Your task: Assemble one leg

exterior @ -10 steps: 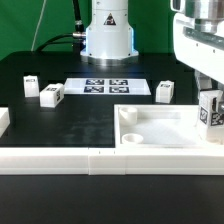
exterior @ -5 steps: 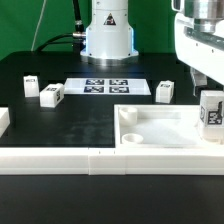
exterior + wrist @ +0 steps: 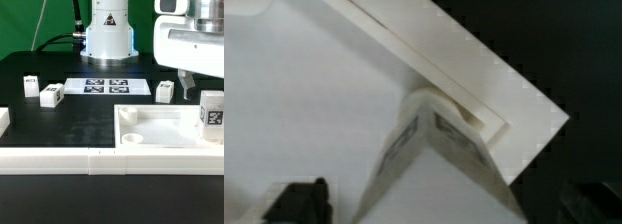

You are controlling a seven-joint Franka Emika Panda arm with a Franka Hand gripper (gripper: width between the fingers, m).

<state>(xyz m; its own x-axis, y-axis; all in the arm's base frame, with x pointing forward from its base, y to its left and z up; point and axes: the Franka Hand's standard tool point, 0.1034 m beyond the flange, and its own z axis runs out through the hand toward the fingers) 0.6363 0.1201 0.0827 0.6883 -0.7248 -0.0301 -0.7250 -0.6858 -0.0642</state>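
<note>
A leg [image 3: 211, 110], a stubby white block with marker tags, stands upright in the near right corner of the large white tray-like part [image 3: 160, 128] at the exterior view's right. My gripper [image 3: 190, 84] hangs just above and slightly to the left of it, not touching it. In the wrist view the leg [image 3: 446, 150] sits in the tray's corner [image 3: 491, 90], below and between my two dark fingertips [image 3: 299, 202], which stand wide apart. The gripper [image 3: 441, 206] is open and empty.
Three more legs stand on the black table: two at the left [image 3: 31, 84] [image 3: 51, 94] and one behind the tray [image 3: 165, 90]. The marker board [image 3: 110, 87] lies in front of the robot base. A long white rail [image 3: 100, 160] runs along the front.
The gripper was down around the leg; it has let go. The leg stays upright in the tray corner.
</note>
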